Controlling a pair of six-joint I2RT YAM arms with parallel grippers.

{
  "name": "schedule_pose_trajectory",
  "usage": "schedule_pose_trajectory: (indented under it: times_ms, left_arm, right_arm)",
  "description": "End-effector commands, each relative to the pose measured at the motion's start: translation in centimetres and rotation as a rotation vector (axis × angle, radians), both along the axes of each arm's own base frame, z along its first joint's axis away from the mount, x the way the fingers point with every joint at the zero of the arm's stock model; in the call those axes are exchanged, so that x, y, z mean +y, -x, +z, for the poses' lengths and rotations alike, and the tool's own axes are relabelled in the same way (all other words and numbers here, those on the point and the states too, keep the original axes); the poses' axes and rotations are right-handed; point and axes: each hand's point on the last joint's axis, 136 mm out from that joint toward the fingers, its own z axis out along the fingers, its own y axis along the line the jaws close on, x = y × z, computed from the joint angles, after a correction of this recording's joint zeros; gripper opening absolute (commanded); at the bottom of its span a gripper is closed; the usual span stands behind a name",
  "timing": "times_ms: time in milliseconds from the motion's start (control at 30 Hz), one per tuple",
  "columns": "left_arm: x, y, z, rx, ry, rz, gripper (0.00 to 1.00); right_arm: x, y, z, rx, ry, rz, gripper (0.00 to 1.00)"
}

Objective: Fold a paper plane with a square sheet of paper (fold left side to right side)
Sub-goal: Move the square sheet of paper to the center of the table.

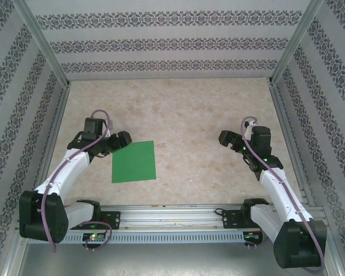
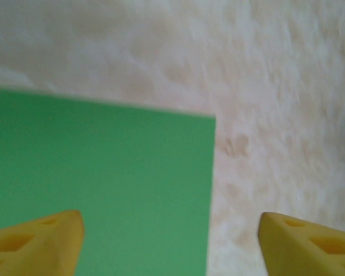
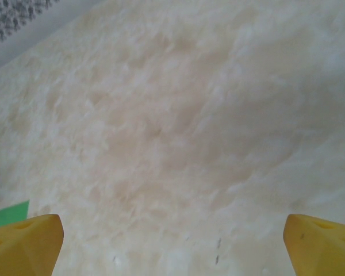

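Observation:
The square sheet of paper (image 1: 134, 161) is bright green and lies flat and unfolded on the table, left of centre. My left gripper (image 1: 123, 141) hovers at the sheet's far left corner, open. In the left wrist view its yellow fingertips (image 2: 40, 244) stand wide apart, with one edge of the sheet (image 2: 103, 184) running between them; the left gripper (image 2: 171, 244) holds nothing. My right gripper (image 1: 223, 138) is open over bare table, well to the right of the sheet. In the right wrist view the right gripper (image 3: 172, 247) is empty, and a green corner of the sheet (image 3: 8, 214) peeks in at the lower left.
The marbled beige table (image 1: 184, 115) is fenced by patterned walls with metal frame posts (image 1: 43, 43). A metal rail (image 1: 172, 215) carrying both arm bases runs along the near edge. Open tabletop lies between the two grippers and behind the sheet.

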Motion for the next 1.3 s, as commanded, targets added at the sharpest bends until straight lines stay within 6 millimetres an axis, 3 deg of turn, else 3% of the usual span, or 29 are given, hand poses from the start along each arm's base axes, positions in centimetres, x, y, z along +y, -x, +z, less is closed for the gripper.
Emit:
schedule_pose_trajectory:
  times_ms: [0,233,500,967,1267]
  left_arm:
    - [-3.4,3.0,-2.3,0.167,0.118,-0.077,0.7]
    - [-4.9,4.3,-8.0,0.312,0.05,-0.082,0.59]
    - [-6.6,3.9,-10.7,0.369,0.022,-0.089,0.53]
    - [-17.6,-0.4,-12.5,0.411,0.047,-0.199,0.49]
    - [-23.0,-2.3,-13.2,0.418,0.125,-0.125,0.49]
  right_arm:
    - [1.8,0.7,0.3,0.042,-0.051,0.057,0.98]
    - [2.3,0.3,0.9,0.013,-0.002,0.071,0.98]
    - [2.2,0.1,1.1,0.006,0.039,0.067,0.98]
    - [1.6,-0.8,0.2,0.054,0.052,0.001,0.98]
    - [1.1,-1.1,-0.8,0.105,0.066,-0.037,0.98]
